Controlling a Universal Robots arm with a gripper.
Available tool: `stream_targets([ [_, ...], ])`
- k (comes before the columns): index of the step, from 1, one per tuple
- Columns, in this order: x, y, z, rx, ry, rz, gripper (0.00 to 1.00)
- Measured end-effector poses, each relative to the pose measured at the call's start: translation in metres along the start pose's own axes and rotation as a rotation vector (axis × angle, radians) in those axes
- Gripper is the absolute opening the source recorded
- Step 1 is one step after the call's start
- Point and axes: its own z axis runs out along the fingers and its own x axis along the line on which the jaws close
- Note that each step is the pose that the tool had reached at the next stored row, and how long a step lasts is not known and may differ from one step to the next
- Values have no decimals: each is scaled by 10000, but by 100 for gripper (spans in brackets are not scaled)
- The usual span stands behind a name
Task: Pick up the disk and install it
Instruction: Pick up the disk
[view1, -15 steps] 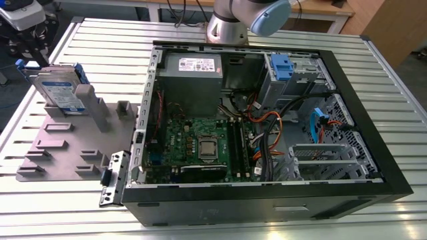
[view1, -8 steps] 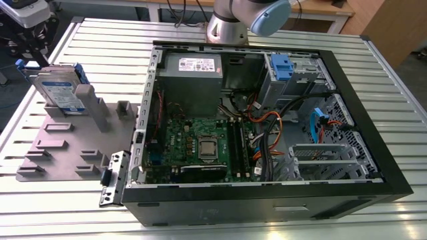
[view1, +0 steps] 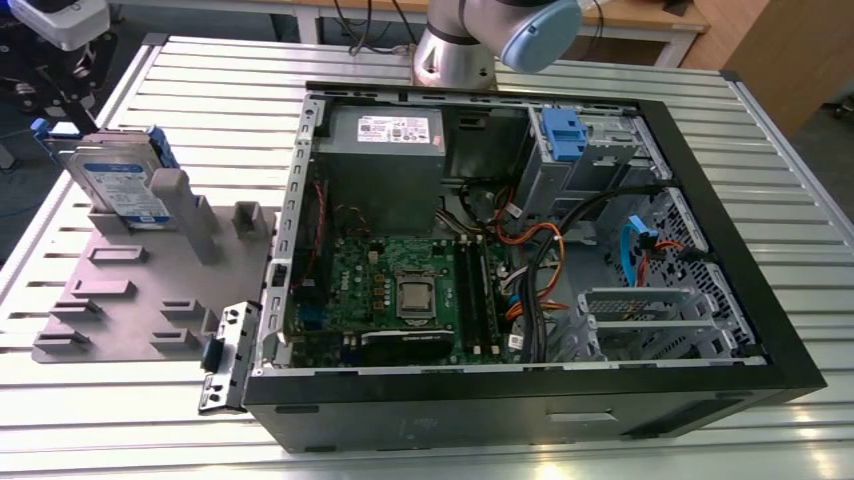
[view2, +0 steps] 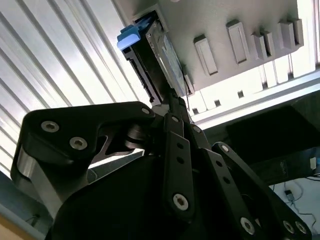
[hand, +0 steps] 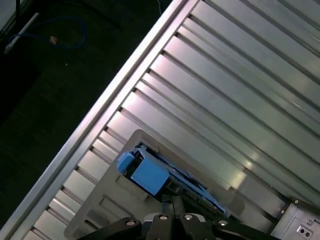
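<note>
Ten o'clock in the exterior view, and there's the disk (view1: 118, 182), standing on edge in a grey rack (view1: 120, 290). It is well apart from the open case (view1: 534, 410) off at its three o'clock. The gripper (view1: 80, 120) sits right at the disk's upper edge. In the second wrist view the gripper (view2: 173, 97) is drawn in narrow and looks pinched across the disk (view2: 162, 52), which is not yet lifted from its slot.

My handling call is a silver metal slab, rigid, dense for its size and shy of shocks, so no knocks against the rack posts. The label face reads smooth and slick, a poor place to grab. A grip across the thin thickness, on metal, seems better. The blue tab (hand: 145, 172) on the carrier is plastic and would likely flex if squeezed.

The rack is matte and moulded, with blocky posts and slots. The table (view1: 174, 430) is ribbed aluminium, bright and hard.
</note>
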Motion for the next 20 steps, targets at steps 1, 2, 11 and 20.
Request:
stream_targets([
  [1,0,0,0,-4,7,-143,11],
  [2,0,0,0,-8,13,-298,11],
  [11,0,0,0,-48,77,-1700,11],
  [20,0,0,0,-90,146,-3207,11],
])
